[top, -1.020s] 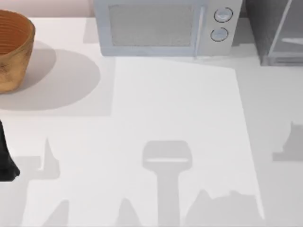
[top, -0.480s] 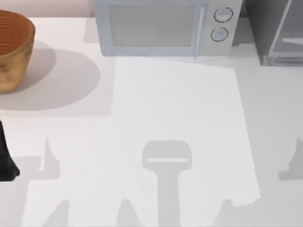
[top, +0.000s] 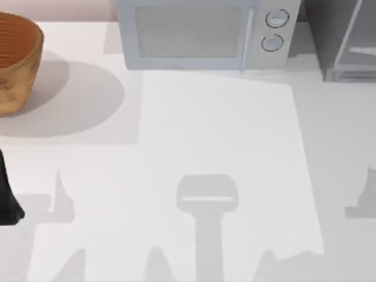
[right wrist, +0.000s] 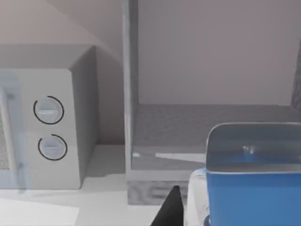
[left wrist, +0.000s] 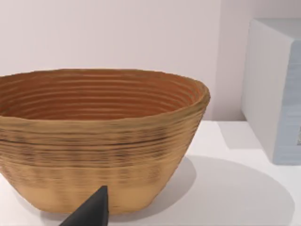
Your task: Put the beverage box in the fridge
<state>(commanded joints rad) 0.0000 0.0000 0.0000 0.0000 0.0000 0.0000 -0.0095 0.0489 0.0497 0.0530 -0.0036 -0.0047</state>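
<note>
Facing fridge (right wrist: 211, 127) interior, beverage box (right wrist: 254, 174) foreground

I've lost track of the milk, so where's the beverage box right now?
In the right wrist view the beverage box sits close to the camera by the right gripper's fingertip, facing the open fridge, with the microwave beside the fridge.

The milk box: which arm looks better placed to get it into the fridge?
Right. Its wrist view shows the beverage box close to that camera, apparently carried, facing the fridge and its open shelf. The left arm sits by the basket, far away.
</note>
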